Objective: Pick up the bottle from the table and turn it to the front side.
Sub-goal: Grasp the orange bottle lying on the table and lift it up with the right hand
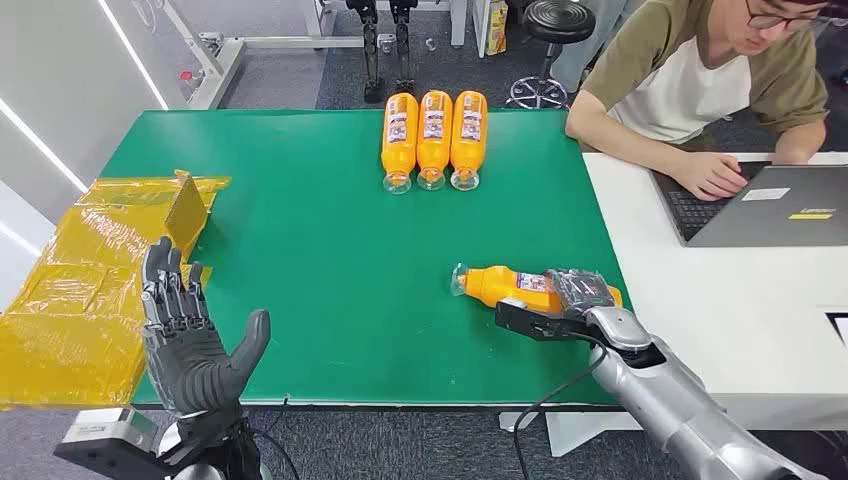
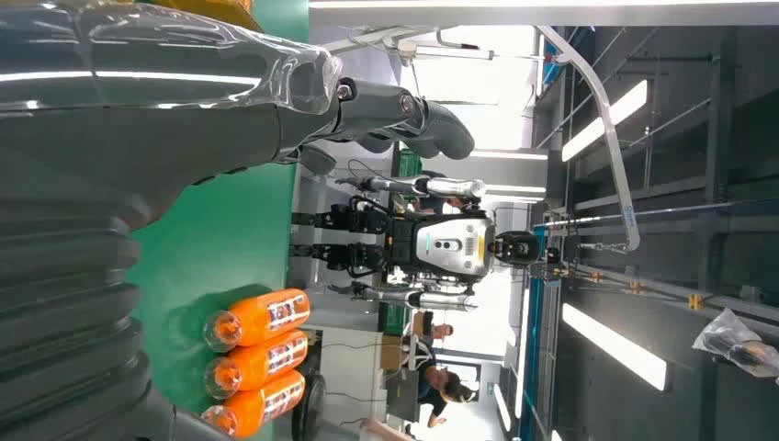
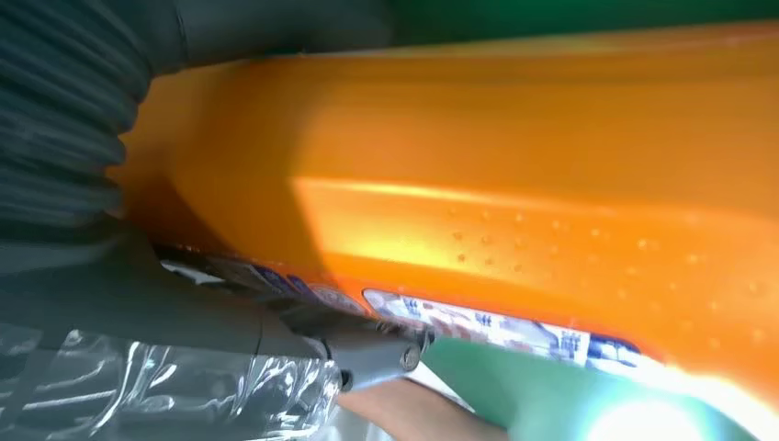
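The right hand (image 1: pixel 560 300) grips an orange bottle (image 1: pixel 500 285) lying on its side near the green surface's (image 1: pixel 330 250) right edge, its fingers (image 1: pixel 580 285) wrapped over the labelled body — the clear cap end juts out beyond them toward open green. The left hand (image 1: pixel 190 330) hovers at the near edge, fingers (image 1: pixel 165 275) spread wide, holding nothing, yellow plastic sheeting (image 1: pixel 80 290) just outside them. Three bottles (image 1: pixel 433 135) lie along the far edge.

A glossy orange plastic bottle (image 1: pixel 500 286) is seen on the matt green desk (image 1: pixel 330 260); crinkled yellow film (image 1: pixel 80 290) and brushed silver metal arm (image 1: pixel 690 410) are shown.
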